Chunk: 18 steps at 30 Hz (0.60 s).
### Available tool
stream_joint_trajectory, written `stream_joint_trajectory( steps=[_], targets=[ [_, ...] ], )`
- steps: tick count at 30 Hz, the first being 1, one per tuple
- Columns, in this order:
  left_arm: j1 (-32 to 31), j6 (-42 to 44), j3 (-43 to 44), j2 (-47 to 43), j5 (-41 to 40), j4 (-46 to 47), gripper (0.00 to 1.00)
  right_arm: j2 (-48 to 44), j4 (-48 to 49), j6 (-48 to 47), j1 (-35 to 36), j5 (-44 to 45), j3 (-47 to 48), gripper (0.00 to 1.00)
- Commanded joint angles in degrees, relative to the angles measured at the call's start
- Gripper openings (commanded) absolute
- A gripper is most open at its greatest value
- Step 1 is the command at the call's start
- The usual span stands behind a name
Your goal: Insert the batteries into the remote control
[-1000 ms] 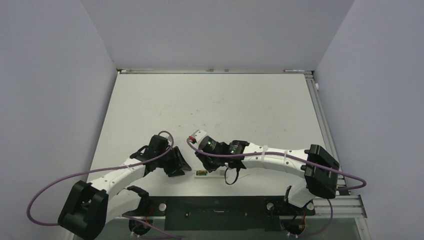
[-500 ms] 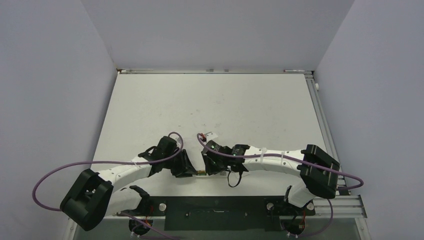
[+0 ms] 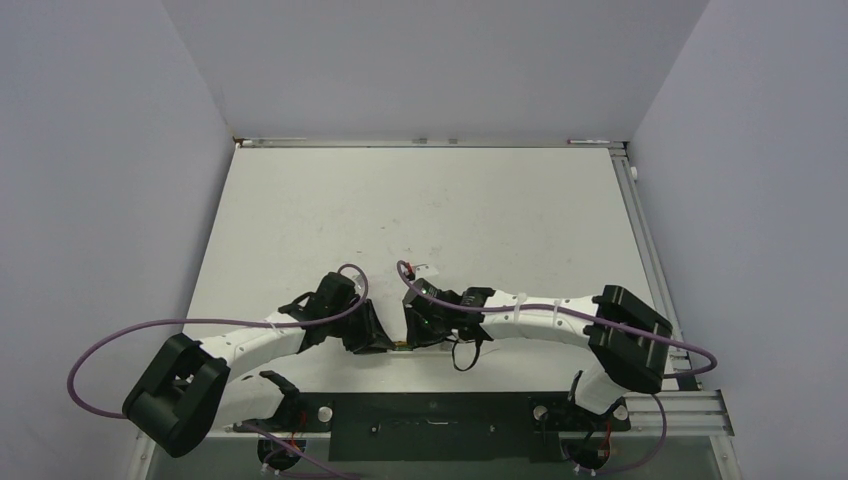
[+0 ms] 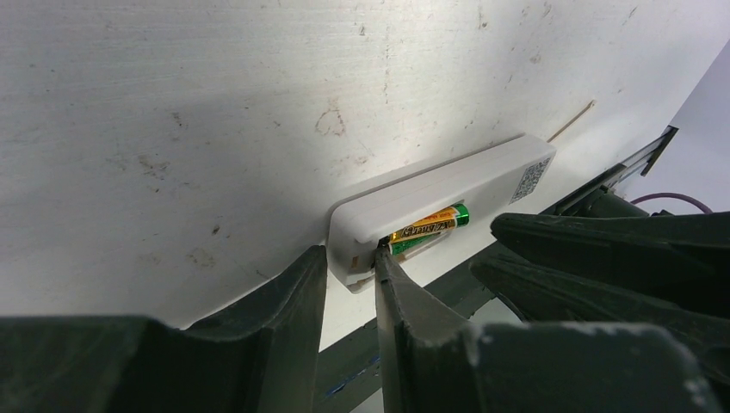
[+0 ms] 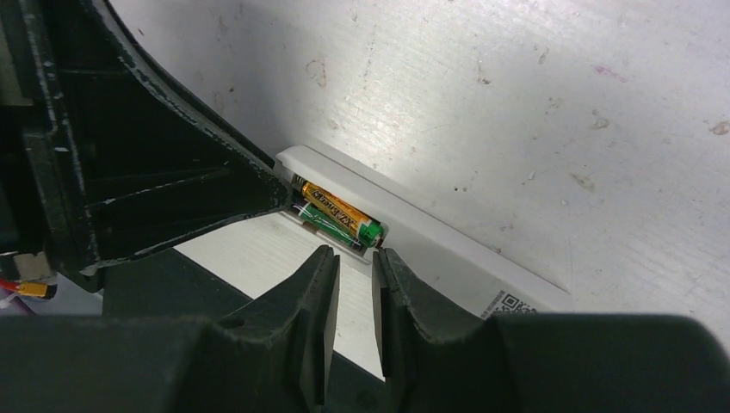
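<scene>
The white remote control lies recess-up at the table's near edge, nearly hidden under the grippers in the top view. A gold-orange battery with a green end lies in the recess. A darker green battery shows beside it, partly hidden. My left gripper straddles the remote's left end, one finger outside and the other at the battery's end, both touching. My right gripper hovers by the battery's green end, its narrow gap empty.
The remote sits right beside the black base rail along the table's near edge. The two grippers nearly touch each other over it; the right one's fingers loom in the left wrist view. Purple cables loop off both arms. A scuffed white table stretches behind.
The left arm swung right to the remote and its jaws narrowed around the remote's end. The right gripper came down over the remote, hiding it from above.
</scene>
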Motion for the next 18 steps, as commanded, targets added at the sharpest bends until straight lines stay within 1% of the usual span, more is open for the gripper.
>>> stream_joint_trajectory(
  steps=[1,18],
  targets=[
    [-0.49,-0.07,2.04,0.20,-0.29,2.64,0.24,1.84,1.95,1.52,-0.30,-1.46,0.19,0.21],
    [-1.16,-0.43,2.04,0.62,0.05,3.29,0.23,4.53,1.34,1.26,-0.39,-1.90,2.53,0.15]
  ],
)
